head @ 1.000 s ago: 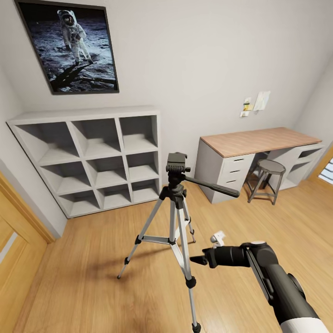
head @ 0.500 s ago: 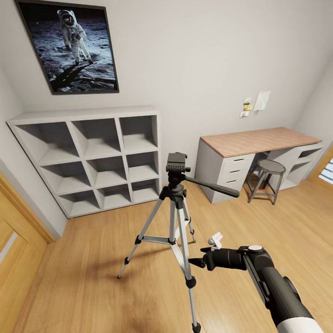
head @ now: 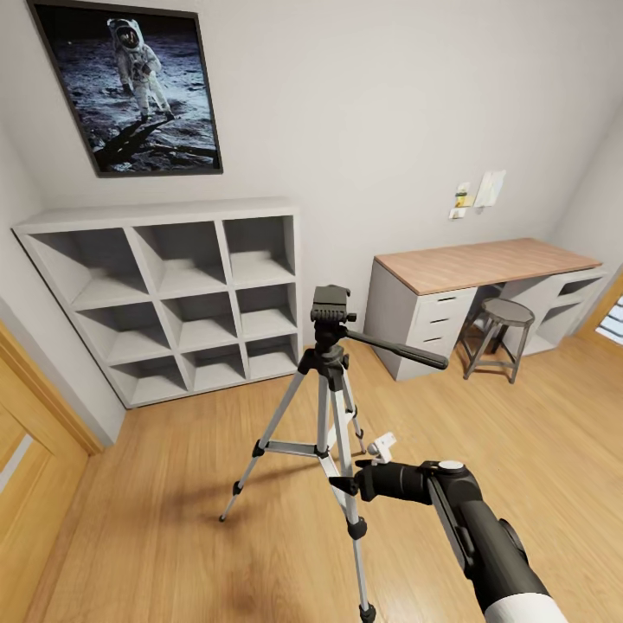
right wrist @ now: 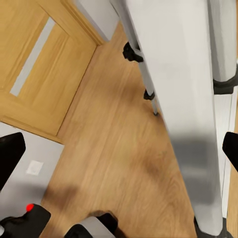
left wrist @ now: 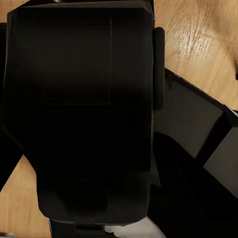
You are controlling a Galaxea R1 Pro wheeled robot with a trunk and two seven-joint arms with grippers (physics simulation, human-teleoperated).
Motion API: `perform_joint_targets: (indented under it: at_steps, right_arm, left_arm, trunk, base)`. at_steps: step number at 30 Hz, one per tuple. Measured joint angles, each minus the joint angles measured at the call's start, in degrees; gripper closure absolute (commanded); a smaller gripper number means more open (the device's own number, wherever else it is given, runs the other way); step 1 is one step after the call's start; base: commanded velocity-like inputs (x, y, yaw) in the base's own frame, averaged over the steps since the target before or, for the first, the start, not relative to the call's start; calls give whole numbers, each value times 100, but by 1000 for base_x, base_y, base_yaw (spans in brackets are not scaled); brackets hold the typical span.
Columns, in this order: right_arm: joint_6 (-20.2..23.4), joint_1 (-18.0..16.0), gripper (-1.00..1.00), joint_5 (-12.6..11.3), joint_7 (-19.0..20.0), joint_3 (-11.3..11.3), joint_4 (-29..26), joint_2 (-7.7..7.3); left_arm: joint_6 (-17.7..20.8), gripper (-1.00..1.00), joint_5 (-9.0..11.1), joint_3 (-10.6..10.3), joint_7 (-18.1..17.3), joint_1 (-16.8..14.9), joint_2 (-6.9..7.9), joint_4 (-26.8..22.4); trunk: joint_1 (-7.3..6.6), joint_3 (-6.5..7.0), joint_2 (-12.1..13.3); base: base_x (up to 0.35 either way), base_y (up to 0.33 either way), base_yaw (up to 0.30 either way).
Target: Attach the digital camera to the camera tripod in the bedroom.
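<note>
The camera tripod (head: 330, 407) stands upright on the bedroom's plank floor (head: 173, 536), bare boards all around its feet. The right gripper (head: 346, 484) sits against its near leg, fingers spread apart in the wrist view. A cube shelf (head: 164, 294) and desk (head: 484, 264) with stool (head: 500, 333) line the wall behind. Left gripper's state: cannot tell.
</note>
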Motion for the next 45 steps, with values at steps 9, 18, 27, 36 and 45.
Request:
perform_joint_targets:
  at_steps: [9, 18, 27, 36, 45]
  right_arm:
    - [11, 0, -100, -20, -231, -53, -29, 26]
    - [95, -3, -100, 28, -286, -104, -287, 30]
    - [211, 0, -100, 32, -258, -93, -576, 29]
    - [214, 0, -100, 40, -266, -69, -863, 32]
    - [203, 0, -100, 30, -300, -40, -823, 52]
  left_arm:
    - [1, 100, 0, 1, 0, 0, 2, 0]
    - [-11, 100, 11, -46, 49, 10, 81, -78]
    - [-3, 100, 34, -45, 51, 9, 114, -95]
    - [16, 100, 70, -44, 59, 9, 125, -96]
    - [0, 100, 28, -44, 61, 9, 115, -96]
  trunk:
    - [0, 0, 0]
    - [0, 0, 0]
    - [0, 0, 0]
    - [-2, 0, -1]
    - [0, 0, 0]
  base:
    - [0, 0, 0]
    - [0, 0, 0]
    - [0, 0, 0]
    - [80, 0, 0]
    - [65, 0, 0]
